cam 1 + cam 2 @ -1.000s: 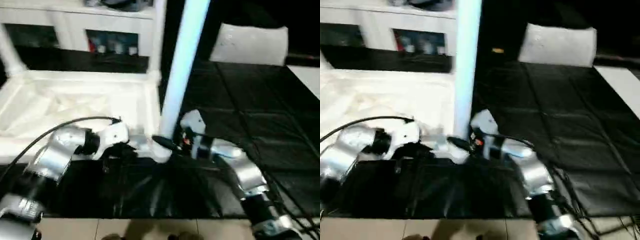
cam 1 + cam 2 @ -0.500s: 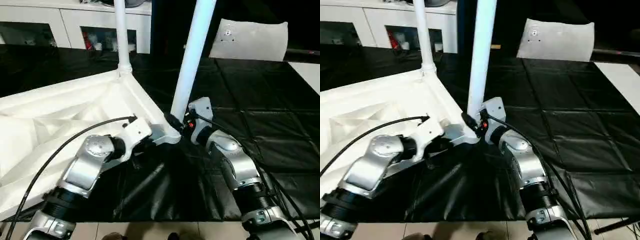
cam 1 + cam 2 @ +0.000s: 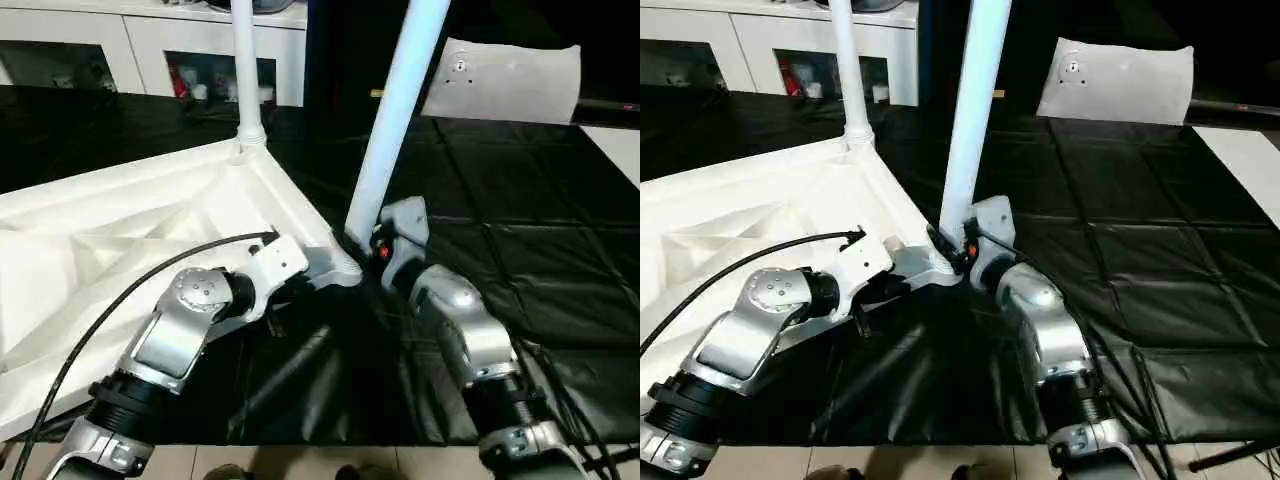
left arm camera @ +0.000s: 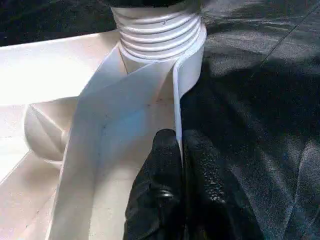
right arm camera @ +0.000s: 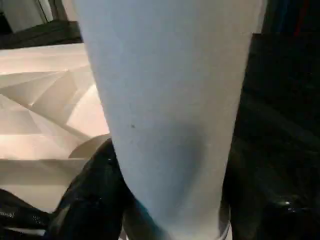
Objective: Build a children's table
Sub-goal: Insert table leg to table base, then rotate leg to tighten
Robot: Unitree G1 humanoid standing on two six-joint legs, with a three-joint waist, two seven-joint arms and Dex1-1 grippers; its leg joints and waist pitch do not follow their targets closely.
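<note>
Two legs stand in the upturned tabletop on the mat — my left gripper pinches its thin, stiff rim; right gripper straddles the near leg, light, slippery — grip low.

White leg up close, standing in the tabletop's corner socket, one black finger of the tool on each side, black mat behind.

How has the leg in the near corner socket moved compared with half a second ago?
Yes. The near leg now leans a little more to the right: its top has shifted toward the flat white sheet, while its base stays in the tabletop corner.
</note>
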